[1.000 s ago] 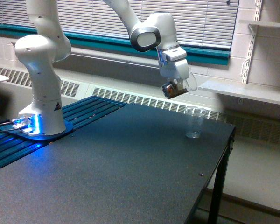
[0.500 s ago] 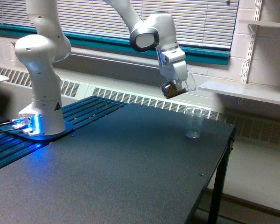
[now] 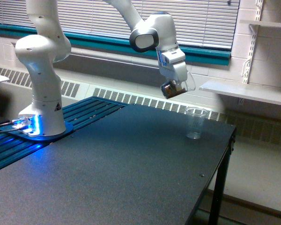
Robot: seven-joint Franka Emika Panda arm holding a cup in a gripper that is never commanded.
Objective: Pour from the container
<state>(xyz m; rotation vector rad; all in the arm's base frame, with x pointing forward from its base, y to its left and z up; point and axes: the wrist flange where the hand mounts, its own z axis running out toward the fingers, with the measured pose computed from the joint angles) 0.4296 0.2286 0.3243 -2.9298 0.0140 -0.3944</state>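
White gripper (image 3: 174, 88) hangs in the air above the far side of the table, its fingers pinched on a small, stubby clear container (image 3: 171, 89) with brown contents showing through. Container tilted, its brown end angled down toward the exterior view's left; a clear part of it shows beside the fingers toward the exterior view's right. Nothing visibly falling from it. Gripper mounts on a white wrist with a grey round joint cap; the white robot arm (image 3: 145, 33) rises from there toward the top edge and passes out of frame. Below the gripper and toward the exterior view's right, a taller tapered clear plastic cup (image 3: 195, 123) stands upright on the table, well apart from the held container and near the far edge. Whether the cup holds anything cannot be told. Table is a dark grey speckled flat top (image 3: 117, 173) with a black leg showing at the exterior view's right. At the exterior view's left, the arm's thick white base column (image 3: 44, 89) sits on a round blue-lit plate (image 3: 40, 131), on a section of dark blue slatted surface. Behind: a long white vent grille along the wall, a teal sill, closed horizontal window blinds, and a white wall shelf (image 3: 248, 91) at the exterior view's right.
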